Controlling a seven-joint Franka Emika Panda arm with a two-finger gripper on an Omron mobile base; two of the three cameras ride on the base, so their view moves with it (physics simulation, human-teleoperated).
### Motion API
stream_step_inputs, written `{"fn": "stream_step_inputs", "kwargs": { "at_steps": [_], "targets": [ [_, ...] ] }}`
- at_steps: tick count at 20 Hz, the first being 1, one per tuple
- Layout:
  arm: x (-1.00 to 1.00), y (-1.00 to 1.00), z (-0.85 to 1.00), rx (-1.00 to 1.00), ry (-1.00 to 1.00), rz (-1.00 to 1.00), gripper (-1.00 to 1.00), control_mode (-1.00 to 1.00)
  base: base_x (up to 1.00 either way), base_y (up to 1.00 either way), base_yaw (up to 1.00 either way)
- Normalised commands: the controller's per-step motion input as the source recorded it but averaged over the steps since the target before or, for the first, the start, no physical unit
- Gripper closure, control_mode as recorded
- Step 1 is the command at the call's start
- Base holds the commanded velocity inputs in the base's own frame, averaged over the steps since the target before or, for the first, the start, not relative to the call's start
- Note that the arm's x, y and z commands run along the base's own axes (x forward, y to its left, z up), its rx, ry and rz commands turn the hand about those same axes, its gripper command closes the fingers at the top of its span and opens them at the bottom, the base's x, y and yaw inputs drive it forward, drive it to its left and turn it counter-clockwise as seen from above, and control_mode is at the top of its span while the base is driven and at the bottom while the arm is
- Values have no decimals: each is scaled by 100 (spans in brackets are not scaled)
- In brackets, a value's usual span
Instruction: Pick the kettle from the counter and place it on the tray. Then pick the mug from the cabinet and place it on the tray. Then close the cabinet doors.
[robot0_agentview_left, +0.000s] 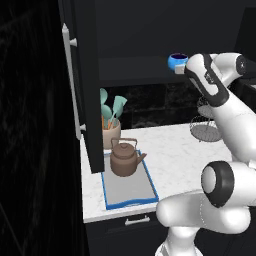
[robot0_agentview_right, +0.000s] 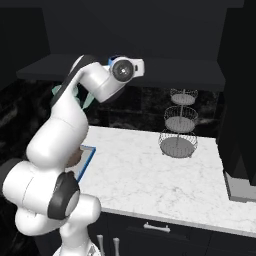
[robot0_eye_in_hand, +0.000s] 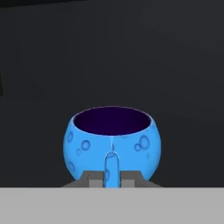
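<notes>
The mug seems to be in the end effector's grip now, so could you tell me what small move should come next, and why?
Probably lift the mug slightly and draw it back out of the cabinet. The end effector is shut on the mug's handle, and the kettle already sits on the tray, which has bare grey surface in front of the kettle.

The counter (robot0_agentview_left: 175, 150) carries the tray (robot0_agentview_left: 129, 191) near its front edge, a utensil pot (robot0_agentview_left: 111, 132) behind it by the wall, and a tiered wire basket (robot0_agentview_right: 178, 131) further along. The mug (robot0_agentview_left: 177, 61) sits up at the cabinet shelf (robot0_agentview_left: 135, 67).
</notes>
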Motion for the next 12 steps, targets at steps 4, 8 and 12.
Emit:
{"fn": "stream_step_inputs", "kwargs": {
  "at_steps": [4, 8, 12],
  "targets": [
    [-83, 13, 2, -3, 0, 4, 100, -100, 0, 0, 0],
    [-95, 24, 0, -2, 0, 7, 100, -100, 0, 0, 0],
    [-95, 29, 0, -2, 0, 11, 100, -100, 0, 0, 0]
  ]
}}
